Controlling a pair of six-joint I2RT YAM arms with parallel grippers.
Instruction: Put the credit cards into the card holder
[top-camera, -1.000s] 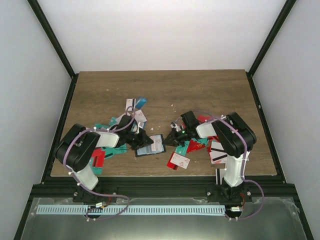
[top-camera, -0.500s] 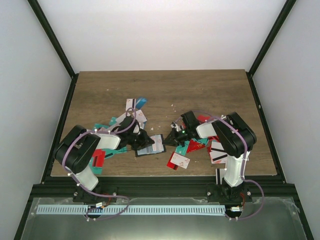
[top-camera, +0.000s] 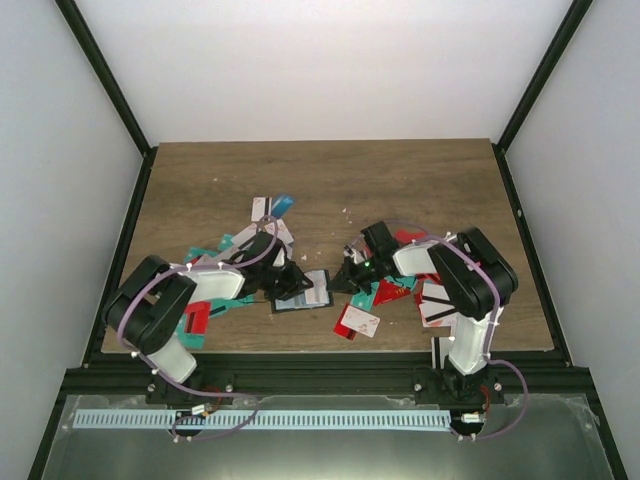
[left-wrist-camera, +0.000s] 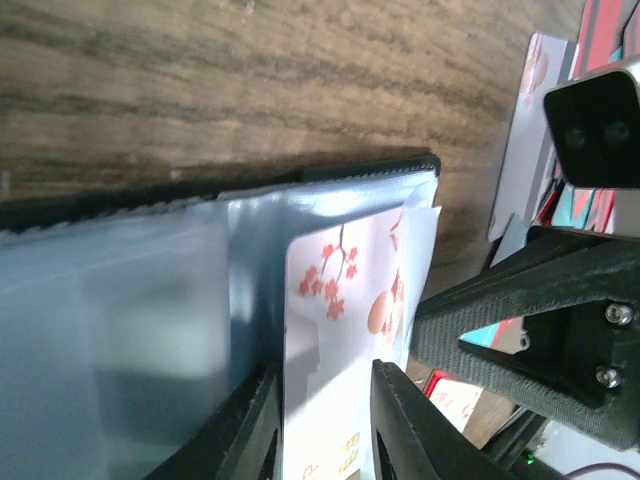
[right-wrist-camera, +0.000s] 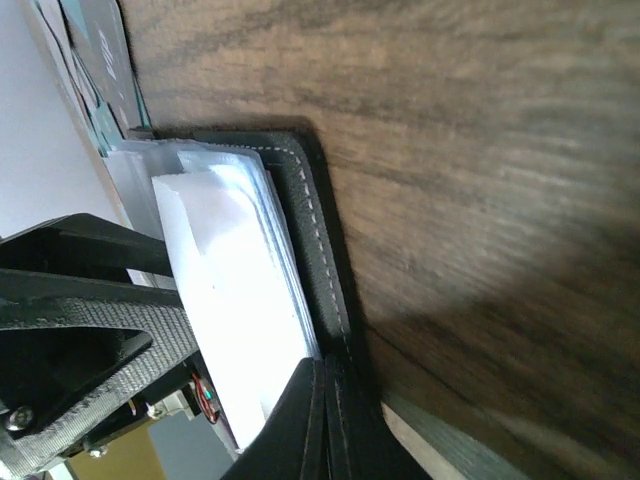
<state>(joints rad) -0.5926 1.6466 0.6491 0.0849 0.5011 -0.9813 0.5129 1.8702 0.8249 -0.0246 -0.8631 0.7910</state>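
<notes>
The black card holder (top-camera: 306, 293) lies open on the table between my two grippers. My left gripper (top-camera: 286, 279) is opening around a white card with red blossoms (left-wrist-camera: 345, 290), its far end lying in the holder's pale blue sleeve (left-wrist-camera: 130, 300). In the left wrist view the gripper (left-wrist-camera: 325, 405) has a finger on each side of the card. My right gripper (top-camera: 346, 277) is shut on the holder's stitched black edge (right-wrist-camera: 312, 250), seen in the right wrist view (right-wrist-camera: 326, 425). More credit cards (top-camera: 357, 320) lie scattered around.
Teal and red cards (top-camera: 212, 303) lie under the left arm. White and blue cards (top-camera: 271, 213) lie behind it. A pile of red, teal and striped cards (top-camera: 428, 295) lies under the right arm. The table's front edge (top-camera: 320, 350) is close by.
My left gripper has stayed at the holder with the white card. The right gripper has stayed on the holder's edge.
</notes>
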